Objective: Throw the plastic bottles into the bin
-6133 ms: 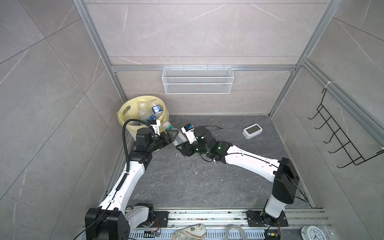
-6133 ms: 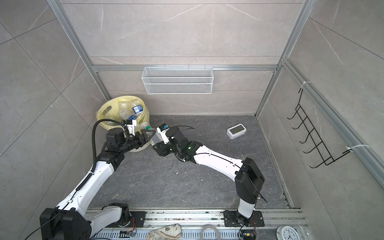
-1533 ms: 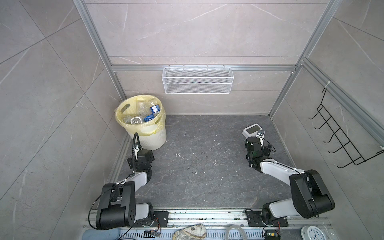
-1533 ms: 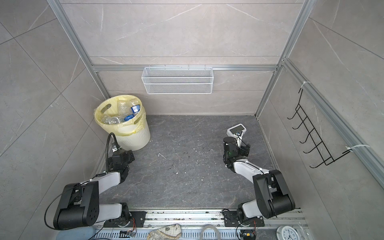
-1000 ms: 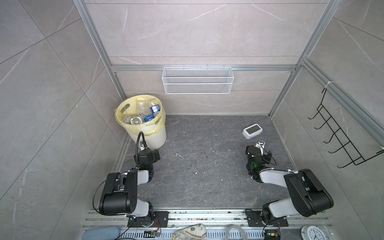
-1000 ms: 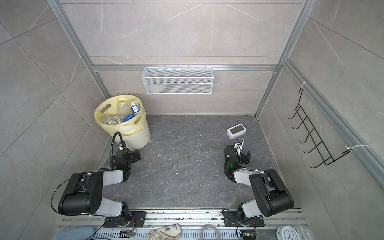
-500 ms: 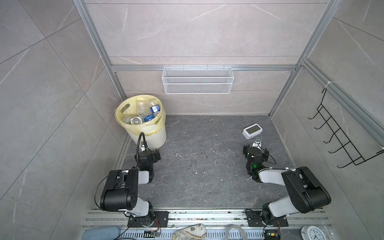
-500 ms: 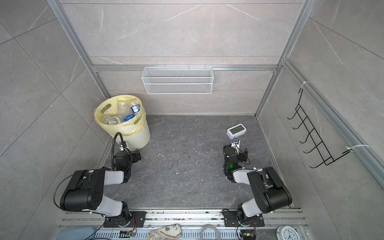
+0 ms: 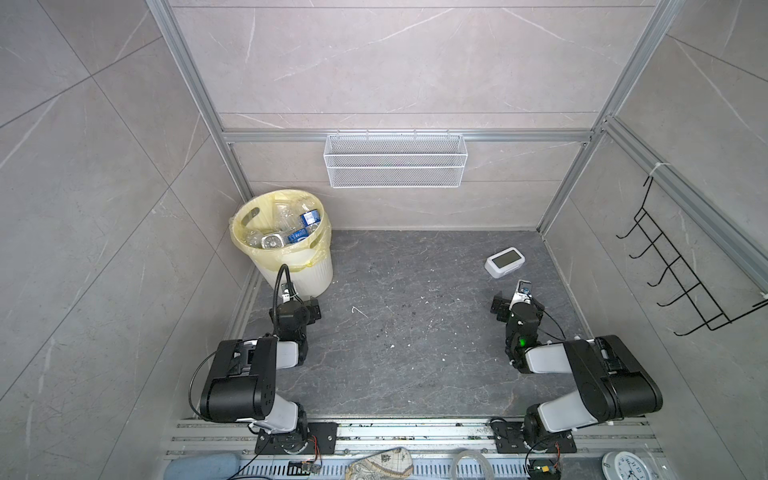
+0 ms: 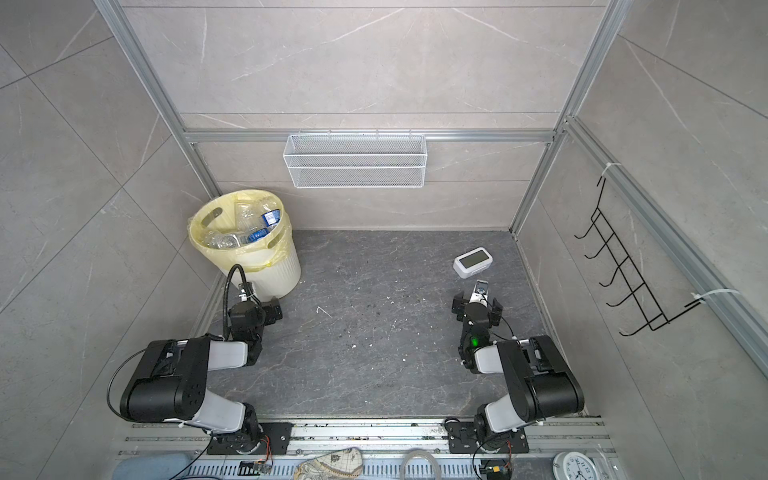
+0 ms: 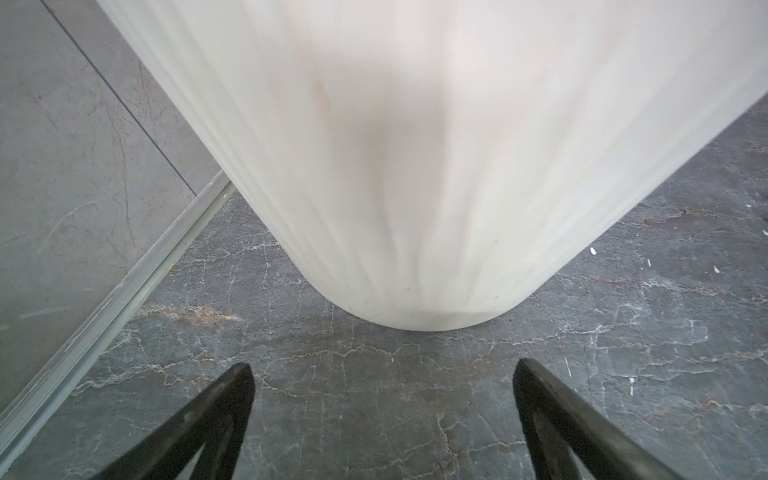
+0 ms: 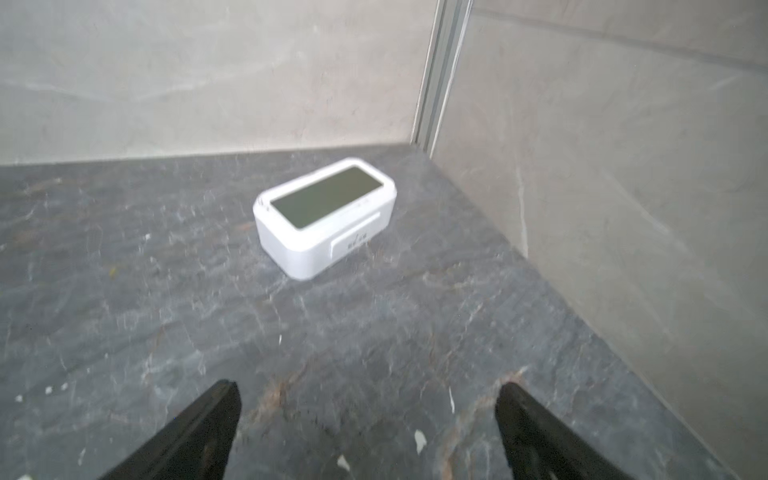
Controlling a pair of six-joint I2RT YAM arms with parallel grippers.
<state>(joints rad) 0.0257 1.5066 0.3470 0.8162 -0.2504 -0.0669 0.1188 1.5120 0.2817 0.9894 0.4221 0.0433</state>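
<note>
Plastic bottles (image 9: 286,232): lying heaped inside the bin (image 9: 309,272), several clear bodies, at least two with blue labels facing up; an exact count cannot be made from above. The bin is round, cream-white and ribbed, and stands upright on the dark stone floor (image 9: 407,340) in the far left corner, close to the left and back walls. A translucent yellow bag (image 9: 239,239) lines it and folds out over the rim, and one handle slot shows through the liner in both top views. The left gripper (image 11: 382,370) sits low over the floor just in front of the bin's base, near it but not touching. Its jaws are spread wide, with only bare floor and the bin's foot showing between the black fingertips (image 11: 235,395). The left arm is folded back on itself near its mount. The right gripper (image 12: 368,386) is on the opposite side of the floor, also low, jaws likewise wide apart and gripping nothing. It points toward a white rectangular clock (image 12: 324,216) that lies face up near the far right corner, apart from the fingertips. The right wrist view is slightly blurred. The right arm is folded near its mount too. The two grippers are well apart from each other. A white wire mesh basket (image 9: 395,166) hangs on the back wall above the floor. A black hook rack (image 9: 681,274) is fixed to the right wall.
</note>
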